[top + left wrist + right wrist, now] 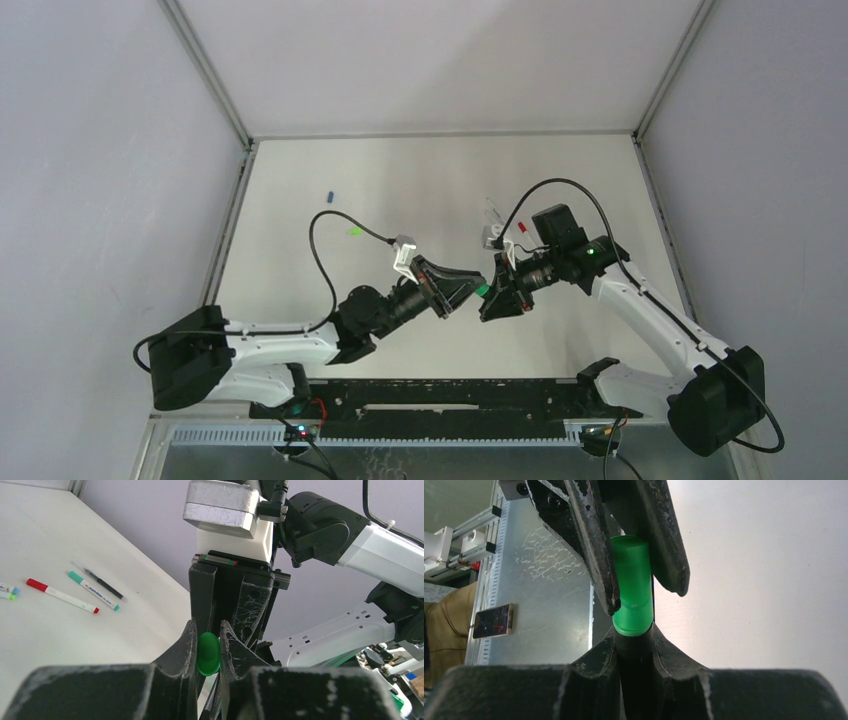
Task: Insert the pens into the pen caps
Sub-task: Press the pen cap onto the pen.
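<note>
Both grippers meet tip to tip above the middle of the table. My left gripper (207,630) is shut on a darker green pen cap (208,653), seen end-on between its fingers. My right gripper (634,639) is shut on the thick black marker (635,665). In the right wrist view the green cap (633,590) sits over the marker's end, its rim against the barrel, with the left gripper's fingers (594,545) clamped on both sides of it. From above, the cap (483,290) shows as a green spot between the left gripper (466,290) and the right gripper (496,293).
Several pens lie on the table behind the right arm: a red-ended pen (62,596), a teal-ended pen (93,590), a thin dark pen (102,584). A blue cap (330,194) and a bright green cap (354,231) lie at the far left.
</note>
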Action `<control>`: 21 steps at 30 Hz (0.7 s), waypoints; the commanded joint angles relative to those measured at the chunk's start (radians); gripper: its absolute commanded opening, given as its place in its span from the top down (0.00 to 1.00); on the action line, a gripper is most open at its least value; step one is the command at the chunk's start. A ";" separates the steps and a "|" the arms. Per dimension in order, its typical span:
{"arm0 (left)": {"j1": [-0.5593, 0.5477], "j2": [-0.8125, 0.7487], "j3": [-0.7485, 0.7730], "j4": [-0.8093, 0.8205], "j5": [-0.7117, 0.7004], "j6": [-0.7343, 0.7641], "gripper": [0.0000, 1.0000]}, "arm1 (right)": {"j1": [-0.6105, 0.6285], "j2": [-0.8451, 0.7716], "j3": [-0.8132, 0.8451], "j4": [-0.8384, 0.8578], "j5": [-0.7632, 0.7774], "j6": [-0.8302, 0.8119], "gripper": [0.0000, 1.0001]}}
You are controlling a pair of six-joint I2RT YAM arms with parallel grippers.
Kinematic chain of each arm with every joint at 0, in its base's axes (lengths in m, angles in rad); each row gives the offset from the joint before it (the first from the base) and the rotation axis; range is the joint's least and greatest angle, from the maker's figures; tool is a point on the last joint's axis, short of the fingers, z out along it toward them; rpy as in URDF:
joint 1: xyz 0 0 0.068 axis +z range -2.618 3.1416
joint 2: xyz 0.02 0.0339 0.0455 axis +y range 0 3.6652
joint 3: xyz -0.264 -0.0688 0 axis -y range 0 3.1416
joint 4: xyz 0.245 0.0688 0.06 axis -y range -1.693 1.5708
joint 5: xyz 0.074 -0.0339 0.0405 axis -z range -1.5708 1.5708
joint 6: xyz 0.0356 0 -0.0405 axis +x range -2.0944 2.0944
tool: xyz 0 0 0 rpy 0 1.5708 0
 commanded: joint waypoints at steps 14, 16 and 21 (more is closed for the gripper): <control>-0.106 -0.180 -0.058 -0.187 0.102 0.059 0.41 | 0.013 0.003 0.073 0.227 -0.027 -0.070 1.00; -0.105 -0.211 -0.078 -0.186 0.071 0.077 0.34 | 0.013 0.005 0.074 0.223 -0.029 -0.078 1.00; -0.103 -0.342 -0.161 -0.196 -0.019 0.116 0.28 | 0.013 0.012 0.073 0.210 -0.055 -0.089 1.00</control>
